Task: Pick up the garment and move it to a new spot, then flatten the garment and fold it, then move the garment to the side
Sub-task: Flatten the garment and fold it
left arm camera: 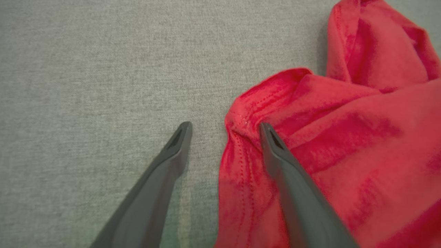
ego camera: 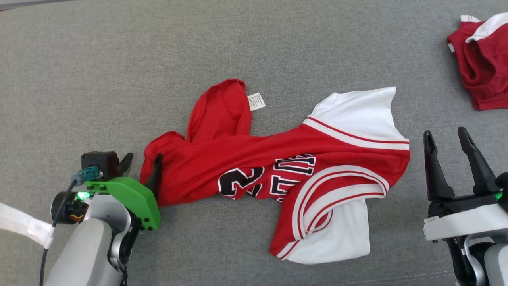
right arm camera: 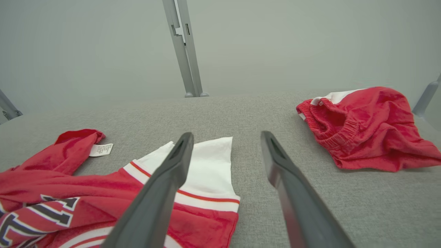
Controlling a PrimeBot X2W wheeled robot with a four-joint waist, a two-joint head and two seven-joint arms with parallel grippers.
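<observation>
Head view: your shirt (ego camera: 238, 167) lies crumpled, nothing folded yet; left gripper (ego camera: 143, 159) straddles its edge, right gripper (ego camera: 445, 134) stands near it, both released.

Left gripper (ego camera: 143, 158) and right gripper (ego camera: 445, 133) — both spread wide.

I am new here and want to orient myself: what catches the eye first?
A crumpled red and white jersey lies across the middle of the grey surface. The left gripper stands open at its left end. A second red garment lies at the far right.
</observation>
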